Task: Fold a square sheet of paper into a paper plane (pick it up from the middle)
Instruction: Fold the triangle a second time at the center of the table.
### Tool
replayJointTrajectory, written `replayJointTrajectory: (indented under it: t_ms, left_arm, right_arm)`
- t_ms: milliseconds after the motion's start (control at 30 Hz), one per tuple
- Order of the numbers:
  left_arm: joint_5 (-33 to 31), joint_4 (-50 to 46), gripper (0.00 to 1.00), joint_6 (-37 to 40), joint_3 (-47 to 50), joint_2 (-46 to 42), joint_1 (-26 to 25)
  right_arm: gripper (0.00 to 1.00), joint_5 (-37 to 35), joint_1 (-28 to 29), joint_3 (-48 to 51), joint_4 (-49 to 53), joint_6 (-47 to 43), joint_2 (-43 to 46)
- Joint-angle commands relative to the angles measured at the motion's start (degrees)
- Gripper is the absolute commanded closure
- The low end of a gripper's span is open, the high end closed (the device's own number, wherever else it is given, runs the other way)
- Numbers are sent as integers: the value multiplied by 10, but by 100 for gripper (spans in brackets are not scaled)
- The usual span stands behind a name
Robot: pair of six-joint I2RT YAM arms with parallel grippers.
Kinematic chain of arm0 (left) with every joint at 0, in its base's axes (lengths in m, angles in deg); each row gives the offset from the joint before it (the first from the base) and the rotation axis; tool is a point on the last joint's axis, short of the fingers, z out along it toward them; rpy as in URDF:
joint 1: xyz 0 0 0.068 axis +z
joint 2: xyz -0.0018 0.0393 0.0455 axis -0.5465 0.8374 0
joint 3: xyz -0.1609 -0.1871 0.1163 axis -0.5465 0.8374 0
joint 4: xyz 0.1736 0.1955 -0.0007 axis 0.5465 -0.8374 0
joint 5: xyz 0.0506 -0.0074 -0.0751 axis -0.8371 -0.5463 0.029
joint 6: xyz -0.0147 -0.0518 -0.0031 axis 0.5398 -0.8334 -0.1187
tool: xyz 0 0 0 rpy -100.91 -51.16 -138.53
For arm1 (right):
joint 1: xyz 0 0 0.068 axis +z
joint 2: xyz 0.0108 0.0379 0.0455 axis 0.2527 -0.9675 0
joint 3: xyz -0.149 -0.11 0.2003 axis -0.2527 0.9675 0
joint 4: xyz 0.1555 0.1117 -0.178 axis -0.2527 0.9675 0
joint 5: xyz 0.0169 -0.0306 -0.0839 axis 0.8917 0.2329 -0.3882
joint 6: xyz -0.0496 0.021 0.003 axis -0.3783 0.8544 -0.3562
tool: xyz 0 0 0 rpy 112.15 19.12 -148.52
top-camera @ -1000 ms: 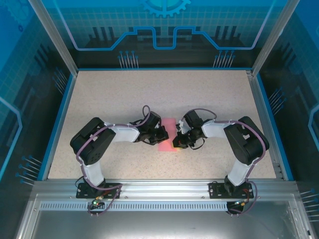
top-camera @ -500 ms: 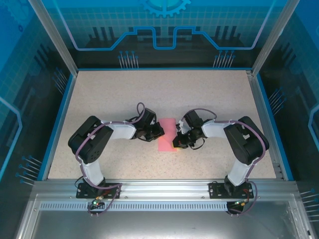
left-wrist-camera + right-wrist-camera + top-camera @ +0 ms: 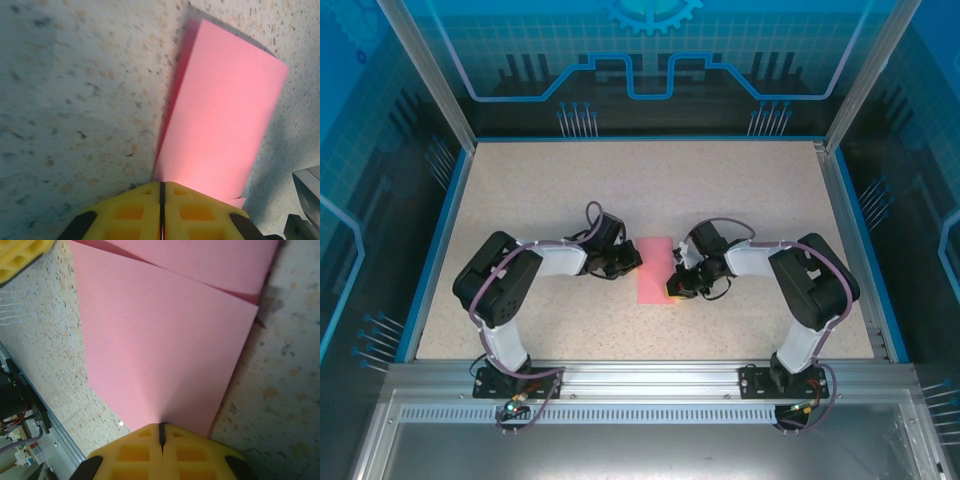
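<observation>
The square sheet of paper [image 3: 653, 270] is pink and lies folded in half as a tall rectangle at mid table. Its two layers show in the right wrist view [image 3: 160, 340]. My right gripper [image 3: 674, 287] is shut on the sheet's right edge, and the paper rises into the yellow fingertips [image 3: 161, 427]. My left gripper [image 3: 632, 260] is shut, with its tips [image 3: 161, 187] at the paper's [image 3: 225, 115] left folded edge, which stands slightly off the table. No paper plane is in view.
The speckled table [image 3: 540, 190] is ringed by a blue rim and glass walls. A metal rail [image 3: 640, 375] runs along the near edge. The left gripper's yellow finger [image 3: 20, 255] shows beyond the paper's far corner.
My left gripper has drawn back to the left, off the sheet, uncovering more of the paper. The right gripper and the paper have stayed in place.
</observation>
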Motion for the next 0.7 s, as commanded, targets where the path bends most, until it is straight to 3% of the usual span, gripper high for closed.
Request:
replayJointTrajectory:
  t_ms: [0, 300, 467, 667]
  left_arm:
    - [-22, -36, 89, 24, 0, -38, 19]
    - [20, -38, 85, 29, 0, -115, -4]
    - [43, -31, 86, 30, -11, -93, -46]
    - [61, 3, 87, 15, 0, -42, -59]
  right_arm:
    - [96, -19, -7, 18, 46, -3, -15]
    - [96, -16, -6, 10, 45, 0, -19]
    - [96, -16, -6, 9, 44, 1, -19]
    - [96, -16, -6, 7, 44, 4, -14]
